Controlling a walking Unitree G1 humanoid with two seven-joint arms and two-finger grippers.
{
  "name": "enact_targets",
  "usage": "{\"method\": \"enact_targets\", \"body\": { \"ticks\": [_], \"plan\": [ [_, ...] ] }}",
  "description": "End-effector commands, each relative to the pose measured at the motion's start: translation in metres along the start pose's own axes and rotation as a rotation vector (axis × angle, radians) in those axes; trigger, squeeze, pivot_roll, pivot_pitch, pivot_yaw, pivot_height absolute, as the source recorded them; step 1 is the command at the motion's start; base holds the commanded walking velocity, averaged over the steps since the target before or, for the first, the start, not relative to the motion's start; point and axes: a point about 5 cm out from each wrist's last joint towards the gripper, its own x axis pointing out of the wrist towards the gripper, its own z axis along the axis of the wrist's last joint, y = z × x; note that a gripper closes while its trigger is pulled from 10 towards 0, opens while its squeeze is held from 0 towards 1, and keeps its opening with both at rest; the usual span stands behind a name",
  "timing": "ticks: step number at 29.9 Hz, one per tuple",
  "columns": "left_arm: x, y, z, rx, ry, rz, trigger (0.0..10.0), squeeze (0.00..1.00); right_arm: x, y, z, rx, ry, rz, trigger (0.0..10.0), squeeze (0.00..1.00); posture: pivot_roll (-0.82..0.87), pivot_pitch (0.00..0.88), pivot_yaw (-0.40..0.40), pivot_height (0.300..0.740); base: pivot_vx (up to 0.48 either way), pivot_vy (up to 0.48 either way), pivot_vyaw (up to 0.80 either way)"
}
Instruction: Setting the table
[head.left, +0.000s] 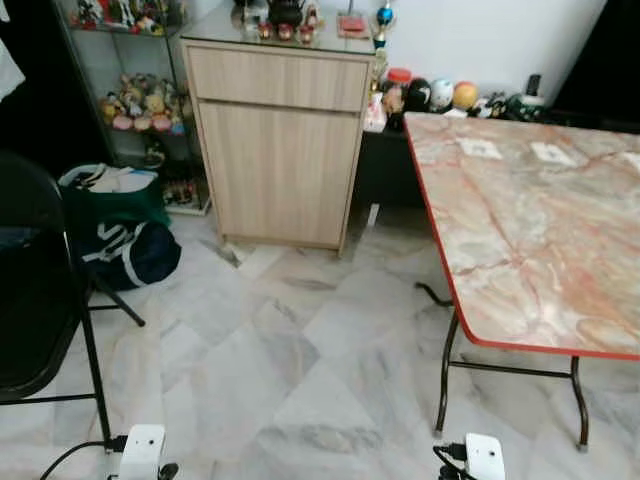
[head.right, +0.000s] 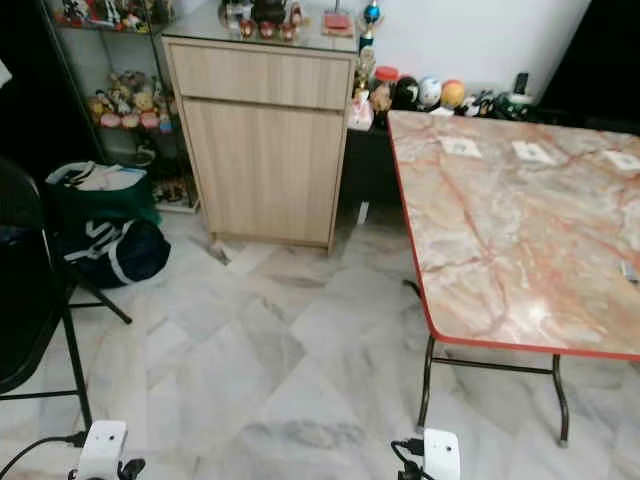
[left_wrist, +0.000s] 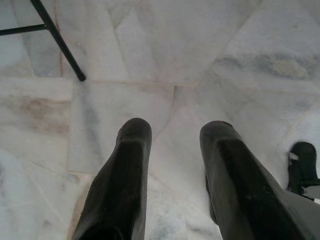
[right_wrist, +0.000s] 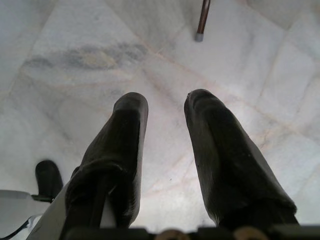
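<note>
Both arms hang low over the floor (head.left: 300, 380), left gripper (left_wrist: 175, 135) and right gripper (right_wrist: 165, 107) each parted and empty, with a chair (head.left: 35, 290) at left, the table (head.left: 520, 220) at right carrying three white cards along its far edge, and a cabinet (head.left: 275, 150) beyond.

Head stereo pair looks forward and down from standing height, both eyes sharing marble table (head.left: 530, 220), wooden cabinet (head.left: 280, 150), tiled floor (head.left: 290, 370). Each wrist camera aims straight down along own black fingers at same floor, fairly near.
</note>
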Motion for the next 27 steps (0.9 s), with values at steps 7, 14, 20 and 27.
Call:
{"method": "enact_targets", "body": {
  "ticks": [7, 14, 20, 27],
  "plan": [
    [0.0058, -0.0322, 0.0092, -0.028, 0.009, -0.076, 10.0, 0.00, 0.0083, 0.0242, 0.0321, 0.135, -0.022, 0.056, 10.0, 0.00, 0.25, 0.008, -0.130, 0.740, 0.000, -0.403, 0.00],
    [0.0058, -0.0347, 0.0094, -0.012, 0.009, -0.089, 10.0, 0.00, 0.0080, 0.0239, 0.0308, 0.148, -0.024, 0.048, 10.0, 0.00, 0.25, 0.000, -0.126, 0.740, 0.000, -0.403, 0.00],
    [0.0057, -0.0362, 0.0078, -0.017, 0.015, -0.087, 10.0, 0.00, 0.0079, 0.0232, 0.0301, 0.135, -0.019, 0.056, 10.0, 0.00, 0.25, 0.000, -0.133, 0.740, 0.000, 0.000, -0.59],
    [0.0049, -0.0352, 0.0047, -0.016, 0.021, -0.083, 10.0, 0.00, 0.0081, 0.0228, 0.0318, 0.122, -0.022, 0.061, 10.0, 0.00, 0.25, 0.013, -0.137, 0.740, 0.000, 0.000, -0.65]
  ]
}}
